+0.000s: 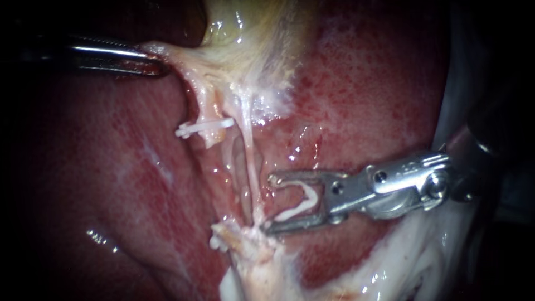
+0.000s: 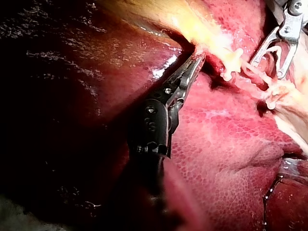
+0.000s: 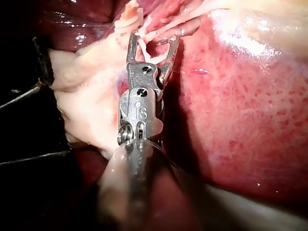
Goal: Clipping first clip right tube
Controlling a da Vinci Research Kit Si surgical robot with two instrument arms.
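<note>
The right tube [image 1: 253, 167], a thin pale strand, runs down from the yellowish gallbladder [image 1: 251, 33] to pale tissue below. My right instrument [image 1: 269, 203] comes in from the right with its jaws open. A white clip [image 1: 305, 200] lies between them. The jaw tips sit just right of the tube, which stays outside the gap. The left tube [image 1: 207, 108] carries a closed white clip [image 1: 203, 129]. My left instrument [image 1: 153, 58] is shut on the gallbladder's edge and holds it taut toward the left; the left wrist view shows that grip [image 2: 198, 54].
Red liver [image 1: 379, 83] surrounds the tubes on both sides. A lump of pale fatty tissue [image 1: 251, 256] sits where the tubes end, and white tissue [image 1: 412, 262] lies under the right instrument's shaft.
</note>
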